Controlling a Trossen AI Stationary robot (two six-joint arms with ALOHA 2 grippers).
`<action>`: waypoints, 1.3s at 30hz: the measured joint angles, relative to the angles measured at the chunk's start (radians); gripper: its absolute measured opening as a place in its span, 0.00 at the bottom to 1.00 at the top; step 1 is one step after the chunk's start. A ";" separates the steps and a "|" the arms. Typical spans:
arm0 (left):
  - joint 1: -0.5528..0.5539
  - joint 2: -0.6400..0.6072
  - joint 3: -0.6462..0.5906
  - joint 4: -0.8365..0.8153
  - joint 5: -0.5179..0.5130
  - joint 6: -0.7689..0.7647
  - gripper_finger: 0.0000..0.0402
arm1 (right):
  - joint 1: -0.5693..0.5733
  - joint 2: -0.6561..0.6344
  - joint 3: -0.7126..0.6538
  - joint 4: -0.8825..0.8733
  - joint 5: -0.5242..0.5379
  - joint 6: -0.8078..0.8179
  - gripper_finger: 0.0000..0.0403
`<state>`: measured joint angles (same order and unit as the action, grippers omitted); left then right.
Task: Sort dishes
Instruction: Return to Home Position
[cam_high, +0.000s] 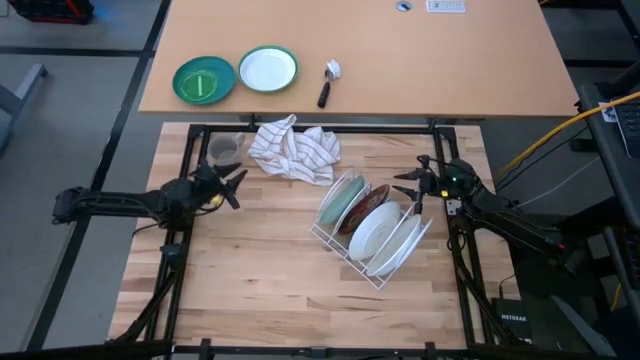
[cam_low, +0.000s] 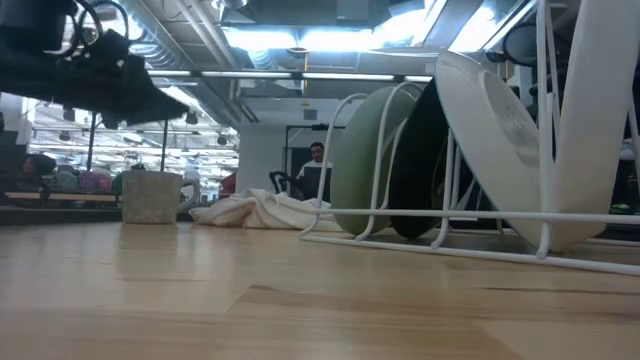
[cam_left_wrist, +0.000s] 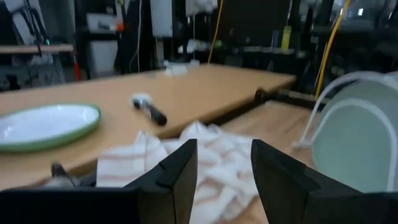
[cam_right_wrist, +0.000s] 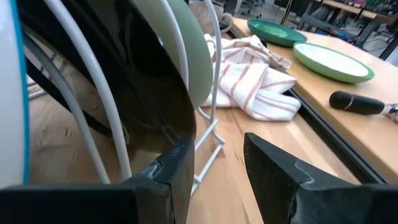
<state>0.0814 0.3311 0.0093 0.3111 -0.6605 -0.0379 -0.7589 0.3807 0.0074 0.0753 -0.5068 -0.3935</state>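
Four plates stand on edge in the white wire rack (cam_low: 420, 249), which sits just beside the right end effector (cam_high: 408, 190) and between the two arms; a light blue plate (cam_high: 343, 198) fills the end toward the left end effector (cam_high: 236, 186), then a dark red plate (cam_high: 368, 206), then two white plates (cam_high: 388, 232); the right end effector's fingers are partly open with nothing between them; the left end effector, well apart from the rack and raised above the desk (cam_high: 270, 280), is likewise partly open and empty; a striped cloth (cam_high: 295, 150) lies just ahead of it, a small grey mug (cam_high: 224, 150) near its side; beyond both, on the far desk (cam_high: 450, 60), rest a green plate (cam_high: 204, 80), a green-rimmed white plate (cam_high: 268, 68) and a black-handled tool (cam_high: 326, 88).
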 joint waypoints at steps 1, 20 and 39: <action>0.000 -0.028 0.000 0.000 0.001 0.015 0.35 | 0.000 0.007 0.000 0.000 0.000 -0.001 0.36; -0.062 -0.326 0.000 -0.241 0.052 -0.263 0.35 | 0.000 0.030 -0.001 -0.002 -0.001 -0.086 0.36; -0.062 -0.326 0.000 -0.242 0.051 -0.269 0.35 | 0.023 -0.032 -0.001 0.006 0.013 -0.085 0.36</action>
<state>0.0193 0.0051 0.0093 0.0692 -0.6090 -0.3073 -0.7361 0.3492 0.0067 0.0818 -0.4934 -0.4786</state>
